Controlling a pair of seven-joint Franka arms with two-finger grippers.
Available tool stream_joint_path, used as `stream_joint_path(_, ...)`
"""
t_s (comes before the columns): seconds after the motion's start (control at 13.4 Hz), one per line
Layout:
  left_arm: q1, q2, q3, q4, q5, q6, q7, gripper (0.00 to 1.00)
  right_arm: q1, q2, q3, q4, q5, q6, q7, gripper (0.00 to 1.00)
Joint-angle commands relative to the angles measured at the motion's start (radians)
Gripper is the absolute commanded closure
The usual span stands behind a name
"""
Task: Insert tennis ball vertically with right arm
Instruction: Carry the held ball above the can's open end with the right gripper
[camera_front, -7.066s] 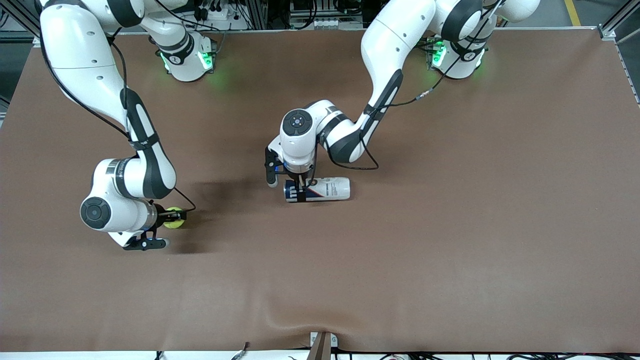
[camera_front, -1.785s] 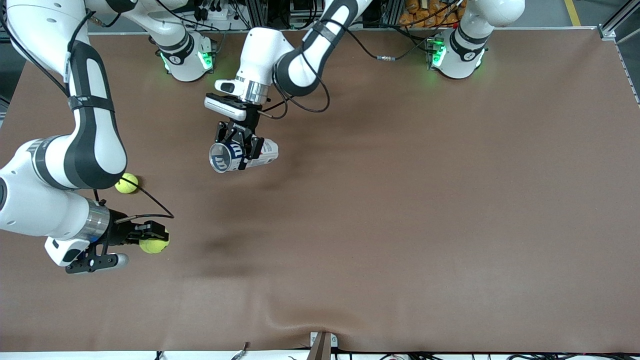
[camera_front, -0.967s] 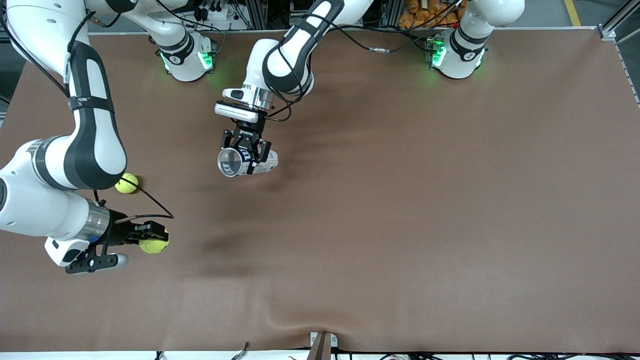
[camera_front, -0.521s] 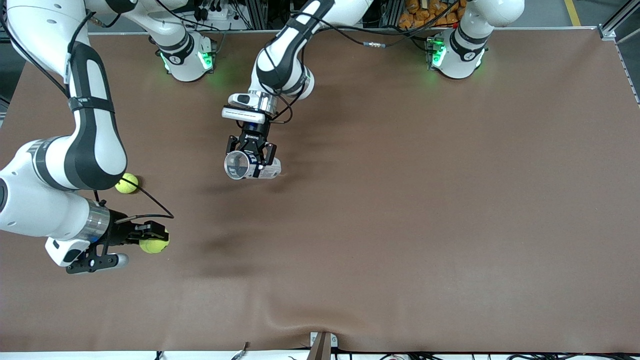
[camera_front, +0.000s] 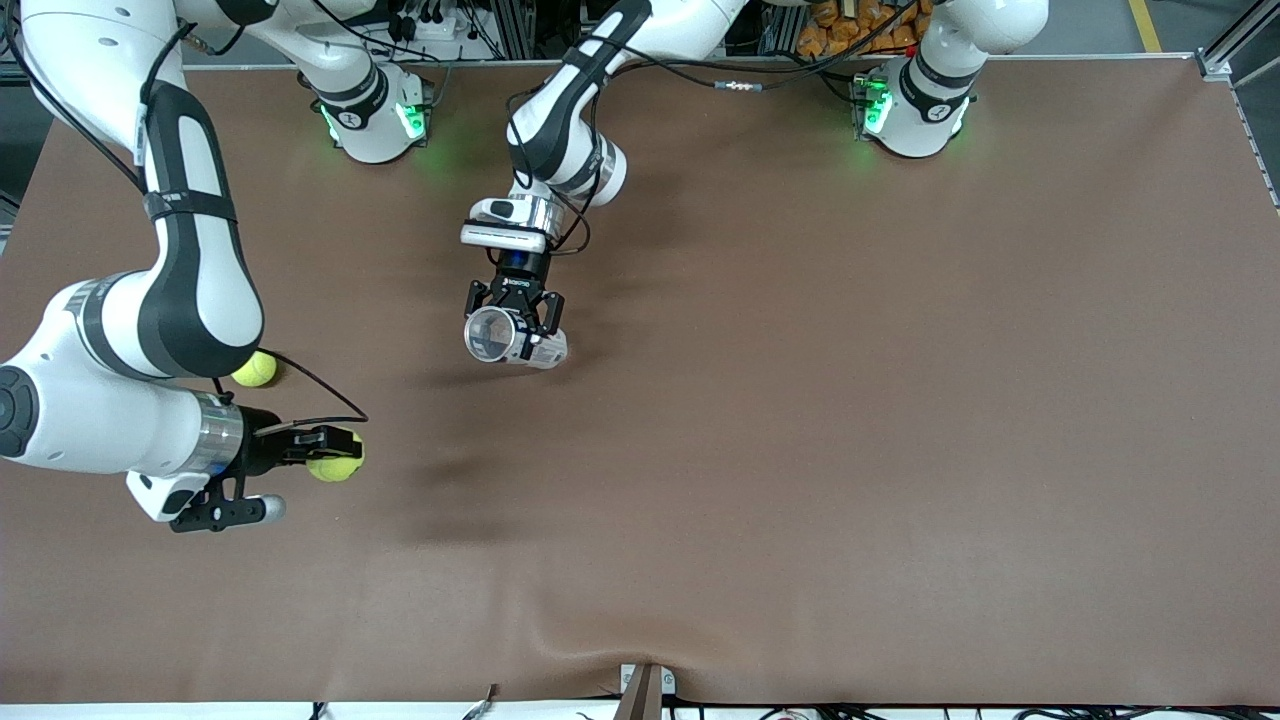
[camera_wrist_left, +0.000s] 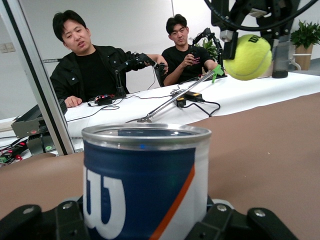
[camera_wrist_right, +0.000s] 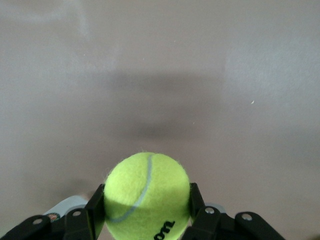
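Note:
My right gripper (camera_front: 333, 452) is shut on a yellow-green tennis ball (camera_front: 337, 464) and holds it above the table toward the right arm's end; the right wrist view shows the ball (camera_wrist_right: 147, 195) squeezed between the black fingers (camera_wrist_right: 95, 207). A blue-and-white can (camera_front: 512, 342) is held almost upright above the table near the middle, its open mouth (camera_front: 488, 334) facing up. My left gripper (camera_front: 512, 322) is shut around the can's side. In the left wrist view the can (camera_wrist_left: 145, 180) fills the foreground, with the held ball (camera_wrist_left: 247, 56) hanging farther off and higher than its rim.
A second tennis ball (camera_front: 254, 369) lies on the brown table (camera_front: 850, 420) beside the right arm's forearm, farther from the front camera than the held ball. The right arm's cable (camera_front: 310, 385) loops over it. Bare table separates the held ball from the can.
The left arm has swung the can from lying tilted to nearly upright. The right gripper has carried its ball a little toward the can.

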Motion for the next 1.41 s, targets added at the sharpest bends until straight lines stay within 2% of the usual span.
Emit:
stream_joint_path(0.0, -0.004, 0.006, 0.014, 0.006, 0.044, -0.030, -0.065, 0.27, 0.020, -0.024, 0.001, -0.002, 0.019, -0.052, 0.061, 0.78)
stream_joint_path(0.67, 0.003, 0.052, 0.014, 0.005, 0.166, -0.086, -0.226, 0.27, 0.133, -0.105, -0.001, -0.003, 0.018, -0.202, 0.324, 0.79)
stream_joint_path(1.04, 0.006, 0.078, 0.014, 0.008, 0.214, -0.135, -0.355, 0.27, 0.256, -0.107, -0.001, -0.020, 0.016, -0.216, 0.503, 0.78)
stream_joint_path(1.34, 0.006, 0.084, -0.020, 0.006, 0.286, -0.175, -0.447, 0.27, 0.319, -0.104, -0.001, -0.037, 0.012, -0.216, 0.579, 0.78)
